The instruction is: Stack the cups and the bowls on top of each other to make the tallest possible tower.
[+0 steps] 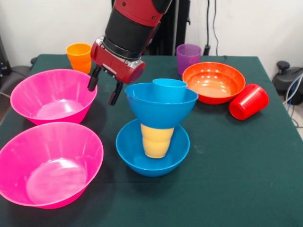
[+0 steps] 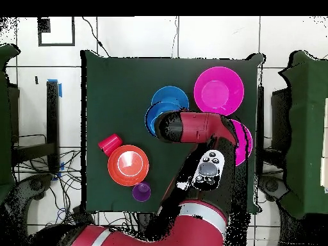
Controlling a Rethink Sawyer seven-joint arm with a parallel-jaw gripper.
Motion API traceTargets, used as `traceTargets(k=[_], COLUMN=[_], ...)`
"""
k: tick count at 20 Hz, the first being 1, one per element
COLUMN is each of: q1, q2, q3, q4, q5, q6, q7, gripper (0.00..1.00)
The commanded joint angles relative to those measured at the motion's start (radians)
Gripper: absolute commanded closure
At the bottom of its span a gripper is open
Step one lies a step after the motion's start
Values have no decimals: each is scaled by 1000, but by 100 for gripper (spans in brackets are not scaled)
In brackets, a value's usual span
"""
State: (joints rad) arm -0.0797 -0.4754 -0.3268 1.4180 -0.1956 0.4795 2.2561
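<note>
My tool [image 1: 105, 88] hangs empty, fingers apart, beside the tower [image 1: 158, 124]; I'd lift a pink bowl [image 1: 53, 96] gently, centring it.

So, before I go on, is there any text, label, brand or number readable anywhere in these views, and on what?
None can be read.
The cups, such as the red cup, and the bowls, such as the orange-red bowl, are plain plastic with no print.
The arm carries a round grey panel; any marks on it are too small to read.
</note>
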Motion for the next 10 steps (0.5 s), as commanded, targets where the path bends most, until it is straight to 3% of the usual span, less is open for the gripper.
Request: traceTargets(k=[1, 5, 10], q1=[38, 34, 16], q2=[-1, -39, -54], q3=[73, 71, 80], q4=[-25, -48, -14], q5=[-31, -41, -54], q6=[170, 225, 192], q7=[-46, -90, -84], gripper=[0, 0, 0])
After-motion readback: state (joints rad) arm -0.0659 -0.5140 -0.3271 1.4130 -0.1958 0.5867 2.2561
